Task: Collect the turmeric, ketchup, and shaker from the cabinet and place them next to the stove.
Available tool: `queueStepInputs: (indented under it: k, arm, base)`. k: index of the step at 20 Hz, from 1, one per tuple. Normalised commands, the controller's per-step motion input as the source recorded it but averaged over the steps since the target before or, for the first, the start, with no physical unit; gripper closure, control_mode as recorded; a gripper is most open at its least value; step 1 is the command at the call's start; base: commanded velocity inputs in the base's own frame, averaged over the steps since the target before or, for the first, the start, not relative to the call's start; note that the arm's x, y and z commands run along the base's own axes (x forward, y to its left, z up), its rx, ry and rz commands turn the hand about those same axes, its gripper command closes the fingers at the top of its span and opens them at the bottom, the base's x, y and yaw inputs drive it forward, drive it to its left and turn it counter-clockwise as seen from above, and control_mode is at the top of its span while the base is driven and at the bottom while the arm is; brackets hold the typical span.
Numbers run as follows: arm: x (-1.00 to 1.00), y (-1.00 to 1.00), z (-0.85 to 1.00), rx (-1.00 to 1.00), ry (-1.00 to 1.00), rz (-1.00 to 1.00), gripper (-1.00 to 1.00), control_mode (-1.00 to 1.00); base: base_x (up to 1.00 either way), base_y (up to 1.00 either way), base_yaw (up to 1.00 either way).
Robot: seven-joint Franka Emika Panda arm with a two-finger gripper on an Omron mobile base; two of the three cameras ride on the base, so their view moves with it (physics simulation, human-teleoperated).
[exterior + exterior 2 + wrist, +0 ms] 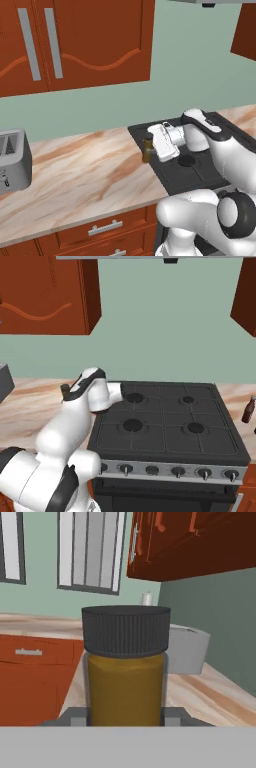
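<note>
Olive-brown turmeric (pixel 125 684) jar w/ dark ribbed cap sits right in front of my hand cam, upright, between the fingers (pixel 75 718), which pinch its body low down on both sides. In the left base view I see the same jar (pixel 147 148) at the end of the white wrist, gripper (pixel 150 150) reaching sideways to it. The jar is at the counter (pixel 80 170) edge that meets the stove (pixel 200 167), just beside the stove's left rim, near its back-left corner. Can't tell whether the jar's base touches the counter or hangs just over it.

From the right base view, the arm crosses the stove's (pixel 165 426) left-back corner and blocks most of the jar; only the dark cap (pixel 65 389) peeks out past the forearm. The ketchup (pixel 247 409) bottle, dark red w/ narrow neck, stands upright on the counter strip right of the stove, close to its right edge, well apart from the turmeric.

Marble-look counter left of the stove carries a grey toaster (pixel 14 160) at its far left end. Red-brown wall cabinet doors (pixel 75 42) w/ grey bar handles hang above that stretch.
</note>
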Motion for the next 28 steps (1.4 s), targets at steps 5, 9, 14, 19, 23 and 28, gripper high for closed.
queueStepInputs:
  k: [5,9,14,19,23,28]
  arm:
    - [0.23,-0.02,-0.45,0.02,0.0,0.0,1.0,-1.0]
    - [0.17,0.0,-0.42,0.0,0.0,0.0,1.0,-1.0]
    - [0.08,-0.02,-0.29,-0.02,0.05,0.0,1.0,-1.0]
    - [0.16,-0.02,-0.39,0.0,0.0,0.0,1.0,-1.0]
    - [0.04,0.0,-0.38,0.0,0.0,0.0,1.0,-1.0]
    - [0.0,0.0,-0.45,0.0,0.0,0.0,1.0,-1.0]
  base:
    - [0.0,0.0,0.0]
    - [0.0,0.0,0.0]
    - [0.0,0.0,0.0]
    - [0.0,0.0,0.0]
    - [0.0,0.0,0.0]
    - [0.0,0.0,0.0]
